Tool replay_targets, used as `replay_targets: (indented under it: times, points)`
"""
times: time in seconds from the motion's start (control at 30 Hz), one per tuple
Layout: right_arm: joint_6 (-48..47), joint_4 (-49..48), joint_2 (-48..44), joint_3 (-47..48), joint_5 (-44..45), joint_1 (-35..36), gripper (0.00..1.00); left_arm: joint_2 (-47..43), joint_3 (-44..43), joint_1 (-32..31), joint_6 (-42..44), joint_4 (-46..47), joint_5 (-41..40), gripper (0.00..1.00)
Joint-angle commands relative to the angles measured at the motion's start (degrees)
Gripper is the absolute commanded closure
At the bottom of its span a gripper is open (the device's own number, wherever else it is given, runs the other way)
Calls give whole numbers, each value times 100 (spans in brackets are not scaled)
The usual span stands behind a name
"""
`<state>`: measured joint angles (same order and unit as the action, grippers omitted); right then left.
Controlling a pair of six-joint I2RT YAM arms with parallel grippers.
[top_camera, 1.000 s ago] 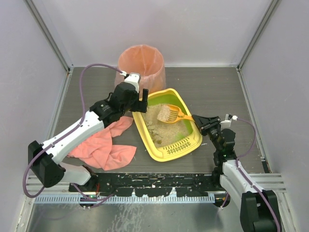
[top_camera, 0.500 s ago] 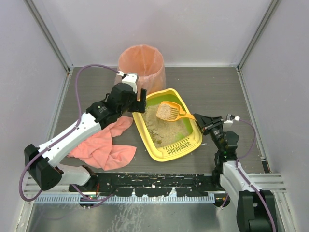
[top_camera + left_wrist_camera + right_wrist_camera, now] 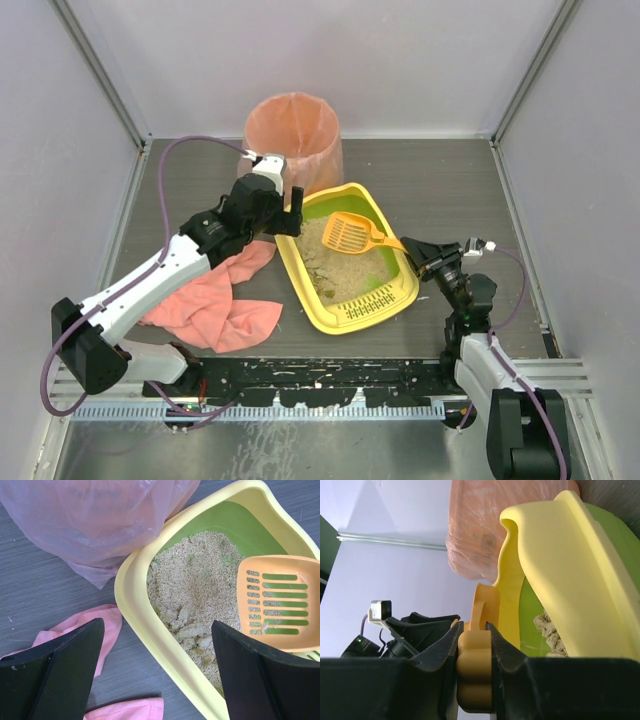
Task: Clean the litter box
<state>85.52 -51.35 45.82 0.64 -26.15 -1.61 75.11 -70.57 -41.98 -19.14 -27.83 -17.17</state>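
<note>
The litter box (image 3: 297, 280) is a yellow tray, green inside, with beige litter (image 3: 335, 265) and a slotted grate (image 3: 365, 306) at its near end. A small orange slotted scoop (image 3: 346, 232) hangs over the litter at the far right, nothing in its bowl. My right gripper (image 3: 413, 249) is shut on the scoop's handle (image 3: 475, 665). My left gripper (image 3: 290, 214) is open and straddles the box's left rim (image 3: 131, 595). One of its fingers (image 3: 65, 655) is over the table and the other is over the clumped litter (image 3: 200, 580).
A tall round bin (image 3: 293, 135) lined with a pink bag stands just behind the box, close to my left wrist. A pink cloth (image 3: 215, 300) lies crumpled on the table left of the box. Grey walls close in the table at the back and on both sides.
The scoop held a heap of litter one second ago; now its slots show bare. It has shifted slightly towards the back. My left gripper has hardly moved.
</note>
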Motion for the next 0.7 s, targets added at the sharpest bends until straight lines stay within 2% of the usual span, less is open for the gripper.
replay_targets:
  times: [0.0,0.1,0.17,0.23,0.33,0.4,0.5,0.67]
  points:
    - [75,-233,-188,-15,-59,-183,99,-190,-21,30,-113,169,51,10]
    - [-765,519,-213,491,-280,211,99,-179,64,24,-158,299,137,10]
    - [-1706,1648,-375,993,-418,222,99,-103,92,24,-185,332,175,11]
    - [-2726,3251,-633,1648,12,281,99,-3,89,24,-215,327,246,12]
    - [-3726,4726,-758,2413,725,456,99,163,111,28,-181,353,376,12]
    - [-4073,5109,-730,2672,1078,680,100,270,109,25,-170,390,467,12]
    - [-4472,5505,-645,3034,1795,1145,99,451,73,15,-176,392,608,17]
    - [-5200,6159,-109,3831,3026,2132,99,569,149,-10,-195,383,636,20]
